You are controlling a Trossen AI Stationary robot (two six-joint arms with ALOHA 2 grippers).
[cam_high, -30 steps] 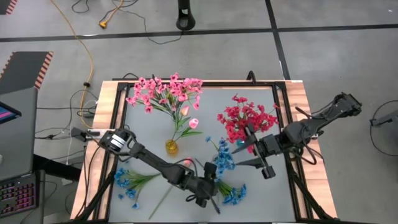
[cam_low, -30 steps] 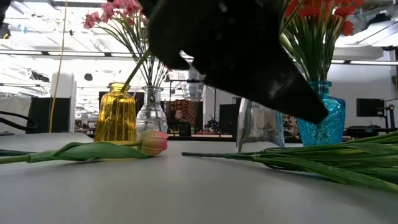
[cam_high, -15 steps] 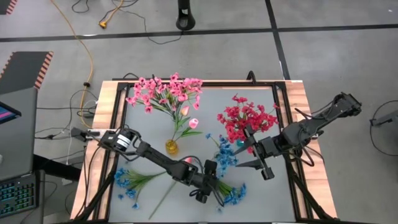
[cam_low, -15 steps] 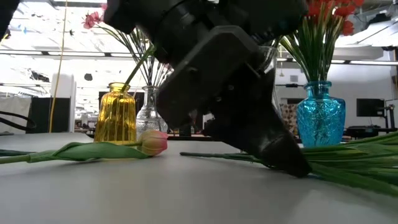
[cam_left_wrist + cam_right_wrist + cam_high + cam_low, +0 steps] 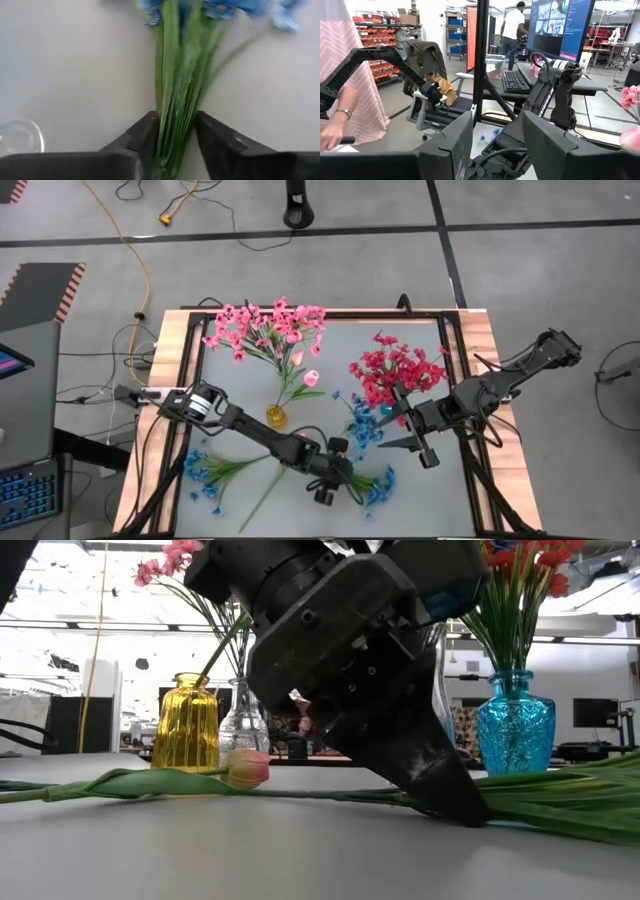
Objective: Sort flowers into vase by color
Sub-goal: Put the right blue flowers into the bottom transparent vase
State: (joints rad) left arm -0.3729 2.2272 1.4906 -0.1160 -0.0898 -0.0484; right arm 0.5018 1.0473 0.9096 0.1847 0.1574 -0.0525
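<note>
A bunch of blue flowers (image 5: 375,486) lies on the table near its near edge, green stems (image 5: 172,100) pointing to the left. My left gripper (image 5: 343,483) is down on those stems, closing on them. More blue flowers (image 5: 205,473) lie at the near left. My right gripper (image 5: 428,448) hangs raised over the right half, open, with nothing between its fingers (image 5: 455,145). Pink flowers (image 5: 262,330) stand in a clear vase (image 5: 240,722), red flowers (image 5: 392,372) in a blue vase (image 5: 515,727), and tulips in a yellow vase (image 5: 276,417). My left gripper is closing on the bundle of green stems (image 5: 174,134) between its two fingers (image 5: 145,137), several stems together, toward their free end. The fingers slant down from the table's left, roughly in line with the stems. The bunch lies flat on the table, blossoms (image 5: 220,7) beyond the fingers.
A single pink tulip (image 5: 245,768) lies on the table just left of my left gripper, its stem running toward the near edge. Blue blossoms (image 5: 358,428) stand upright beside the blue vase. A black frame (image 5: 452,360) rims the table.
My left gripper has sunk to the table top and shifted a little toward the blue bunch, rolling its wrist. Its fingers now rest at the stems on the table. The flowers and my right arm have stayed where they were.
</note>
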